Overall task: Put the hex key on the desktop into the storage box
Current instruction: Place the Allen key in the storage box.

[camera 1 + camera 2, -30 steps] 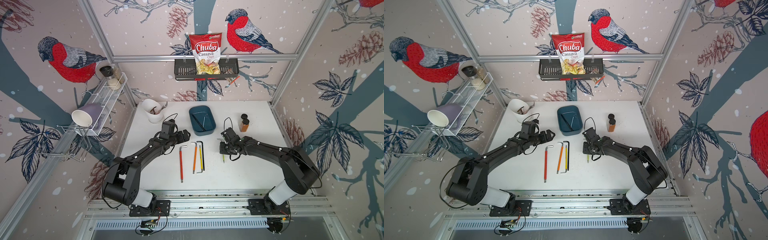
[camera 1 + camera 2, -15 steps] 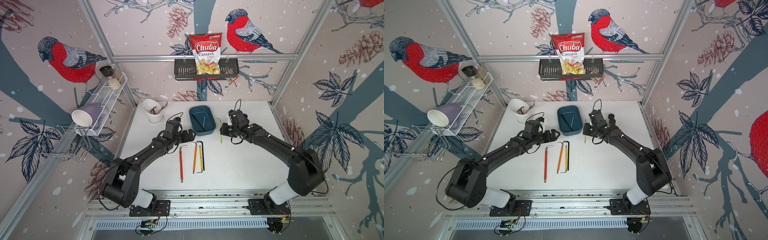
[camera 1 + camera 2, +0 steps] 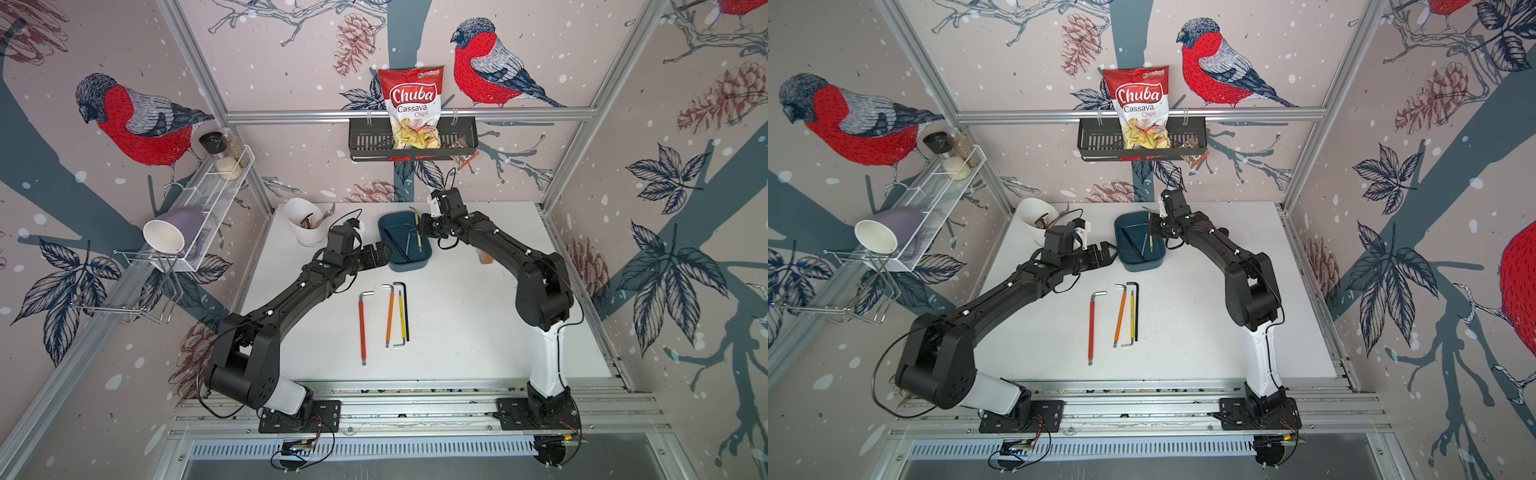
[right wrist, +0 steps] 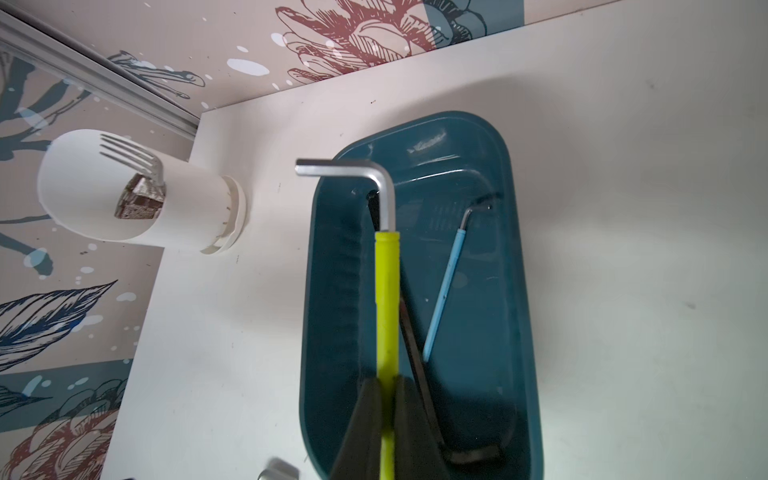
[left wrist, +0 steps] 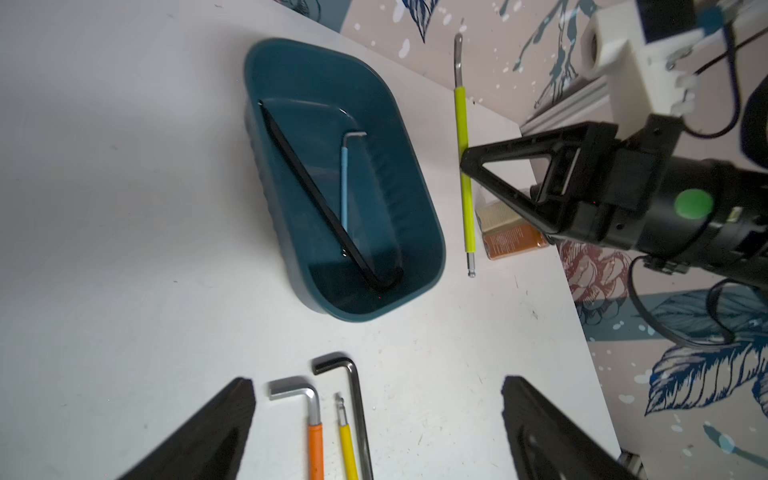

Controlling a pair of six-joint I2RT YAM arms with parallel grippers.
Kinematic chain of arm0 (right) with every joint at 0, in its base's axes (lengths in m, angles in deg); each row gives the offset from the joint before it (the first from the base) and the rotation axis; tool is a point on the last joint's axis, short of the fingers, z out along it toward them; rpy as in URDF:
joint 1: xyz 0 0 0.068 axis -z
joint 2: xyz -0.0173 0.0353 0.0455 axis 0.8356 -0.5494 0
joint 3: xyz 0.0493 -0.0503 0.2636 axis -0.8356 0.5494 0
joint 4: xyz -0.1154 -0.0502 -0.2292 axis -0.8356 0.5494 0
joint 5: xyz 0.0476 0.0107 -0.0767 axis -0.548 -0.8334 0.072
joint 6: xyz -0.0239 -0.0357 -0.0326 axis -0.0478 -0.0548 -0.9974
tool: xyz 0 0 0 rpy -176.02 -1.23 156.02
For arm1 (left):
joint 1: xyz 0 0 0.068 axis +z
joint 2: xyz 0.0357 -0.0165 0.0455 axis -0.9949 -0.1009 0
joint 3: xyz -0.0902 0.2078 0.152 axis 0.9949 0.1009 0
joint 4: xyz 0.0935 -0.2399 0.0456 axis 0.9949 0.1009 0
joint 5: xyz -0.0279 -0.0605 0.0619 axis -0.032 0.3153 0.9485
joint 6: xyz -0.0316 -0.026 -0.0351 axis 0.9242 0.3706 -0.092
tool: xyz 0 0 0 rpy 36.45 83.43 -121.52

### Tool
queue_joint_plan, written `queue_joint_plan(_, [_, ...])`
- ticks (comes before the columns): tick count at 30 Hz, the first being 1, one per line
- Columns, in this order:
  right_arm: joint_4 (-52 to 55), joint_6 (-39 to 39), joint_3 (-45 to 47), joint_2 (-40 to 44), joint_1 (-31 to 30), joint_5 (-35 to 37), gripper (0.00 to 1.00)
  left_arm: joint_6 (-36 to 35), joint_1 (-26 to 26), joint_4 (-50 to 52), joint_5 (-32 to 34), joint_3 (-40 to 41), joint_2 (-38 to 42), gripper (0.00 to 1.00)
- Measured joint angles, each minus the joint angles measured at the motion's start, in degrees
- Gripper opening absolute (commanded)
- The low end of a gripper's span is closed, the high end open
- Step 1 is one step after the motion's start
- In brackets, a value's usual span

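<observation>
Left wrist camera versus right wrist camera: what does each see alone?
Left wrist only: the yellow key, the loose black key and a brown jar. Right wrist only: a white cup holding a fork. Both: the teal box holding a blue key and the boxed black key, and the right tool shut on the green key.

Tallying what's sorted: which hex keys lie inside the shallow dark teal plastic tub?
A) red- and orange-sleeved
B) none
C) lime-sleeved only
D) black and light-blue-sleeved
D: a black hex key and a thin light-blue-sleeved hex key rest in the dark teal plastic tub; the right gripper holds the lime-sleeved hex key.
</observation>
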Motion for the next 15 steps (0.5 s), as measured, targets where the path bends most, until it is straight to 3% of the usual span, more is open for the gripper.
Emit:
queue_joint_plan(4, [1.62, -0.02, -8.37, -7.37, 0.17, -0.63, 0.00, 2.01, 4.85, -0.02, -1.92, 2.01, -0.42, 0.96])
queue_joint_plan(11, [3.76, 0.00, -15.82, -15.76, 0.39, -1.01, 0.00, 1.92, 5.79, 0.02, -3.21, 2.01, -0.33, 0.96])
queue_joint_plan(13, [4.11, -0.02, -15.85, -16.63, 0.39, -1.14, 0.13, 1.88, 5.79, 0.07, -3.21, 2.14, -0.33, 0.96])
queue_joint_plan(15, [4.22, -0.09, -15.85, -17.27, 0.39, -1.36, 0.34, 1.66, 5.79, 0.28, -3.21, 2.29, -0.33, 0.96])
